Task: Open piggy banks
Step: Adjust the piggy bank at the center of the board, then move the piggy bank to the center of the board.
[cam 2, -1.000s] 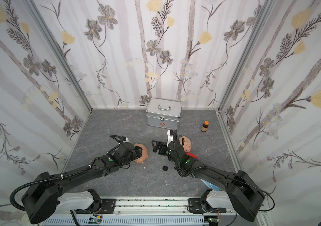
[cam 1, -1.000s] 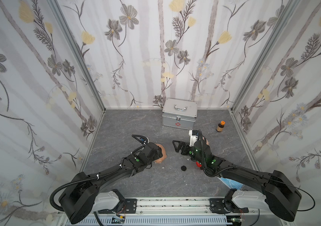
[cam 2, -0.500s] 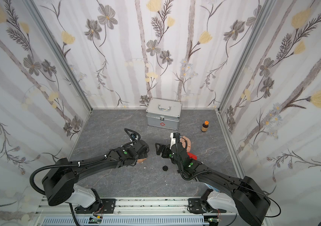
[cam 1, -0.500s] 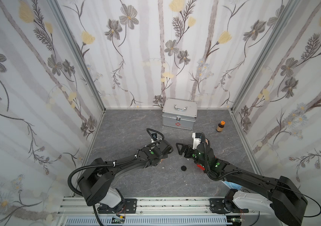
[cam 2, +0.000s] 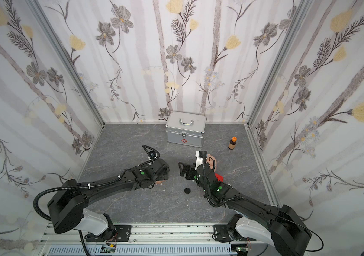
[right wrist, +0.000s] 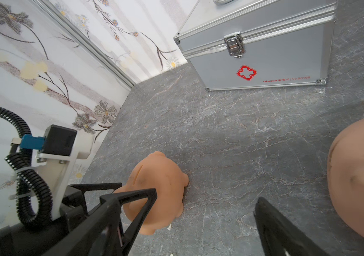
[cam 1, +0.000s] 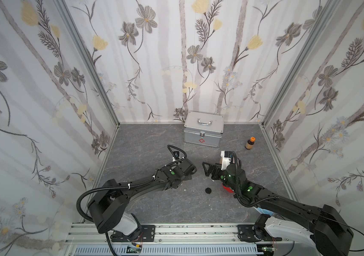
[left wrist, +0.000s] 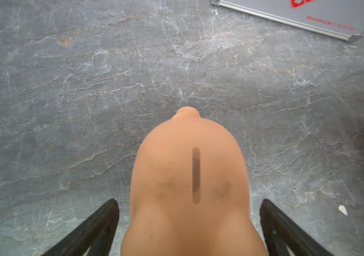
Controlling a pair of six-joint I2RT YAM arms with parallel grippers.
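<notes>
We see the left end effector (left wrist: 188, 201) spread wide. Its two black fingers (left wrist: 96, 223) stand either side of a peach piggy bank (left wrist: 189, 177), and a strip of grey tabletop (left wrist: 65, 88) shows in each gap, so nothing is pinched. That pig sits on the tabletop with its coin slot facing up toward the wrist camera. Its near end runs out of the picture, and we cannot see its underside or any plug there. From above, the left arm covers it almost wholly; only a sliver of that pig (cam 2: 160, 182) shows in a top view.

The right end effector (right wrist: 206, 195) is spread too, with bare tabletop between its fingers and nothing held. It faces the left one from close by. Just beside it a second peach piggy bank (right wrist: 358, 188) is cut off by the frame edge, and in a top view the wrist camera hides part of that pig (cam 2: 211, 160).

A red thing lies under the right arm. Only a small patch shows, so we cannot tell how it lies. A black round plug (cam 1: 208, 190) lies loose on the tabletop between the two arms, and we cannot tell which pig it fits. By the back wall stand a silver case (cam 1: 203, 133) and, apart to its right, a small brown bottle (cam 1: 250, 143) with an orange cap.
</notes>
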